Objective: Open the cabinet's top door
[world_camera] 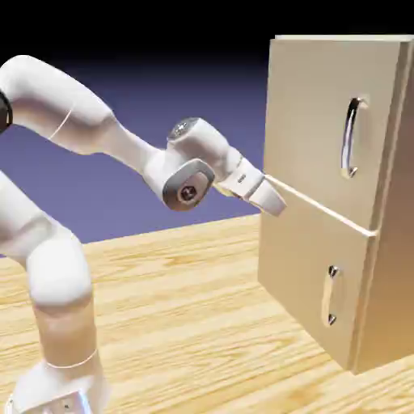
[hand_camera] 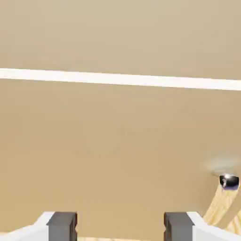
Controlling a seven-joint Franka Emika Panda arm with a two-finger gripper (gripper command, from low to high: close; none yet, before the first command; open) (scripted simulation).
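1. In the exterior view, the white arm [world_camera: 73, 162] reached rightward across the desk [world_camera: 186, 323] toward the cabinet [world_camera: 388, 267], which stood on the desk at the view's right.
2. The fingers [world_camera: 273, 198] pointed at the cabinet's front, close to the pale seam between its two doors, near the edge away from the handles. Whether the tips touched the wood could not be told from this angle.
3. The top door [world_camera: 315, 121] was the larger, roughly square tan panel and lay flush with the cabinet, shut. Its long curved silver handle [world_camera: 351, 137] stood upright near the door's right side, well apart from the fingers.
4. The smaller bottom door [world_camera: 303, 267] lay below the seam, also shut, with a shorter silver handle [world_camera: 331, 295].
5. In the hand view, the two grey fingers [hand_camera: 62, 225] showed at the bottom edge, spread wide apart with only tan wood visible between them; they held nothing.
6. Tan cabinet wood [hand_camera: 117, 141] filled nearly all of this view, crossed by a pale horizontal seam [hand_camera: 117, 78] in the upper part.
7. A small shiny silver handle end [hand_camera: 229, 181] showed at the right edge, beside a strip of desk grain in the lower right corner.
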